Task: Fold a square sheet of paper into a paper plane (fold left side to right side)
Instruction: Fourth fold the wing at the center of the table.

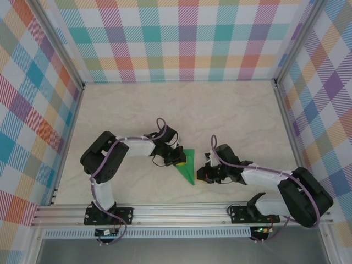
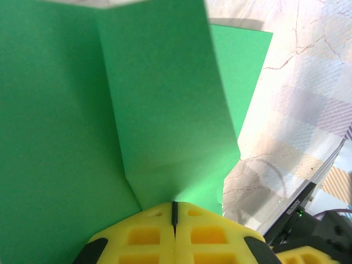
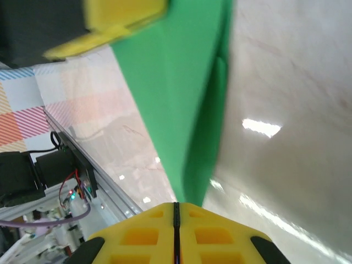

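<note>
Left hand [image 2: 175, 208]: yellow pads pressed together, clamped on an edge of the paper plane [image 2: 159, 110], a bright green sheet folded to a narrow wedge (one flap stands up from the crease). Right hand [image 3: 176, 208]: pads likewise together at the wedge's pointed near tip; whether they pinch it cannot be told. Seen from above, the paper lies mid-table [image 1: 231, 110] between the two hands, with its point toward the arm bases.
</note>
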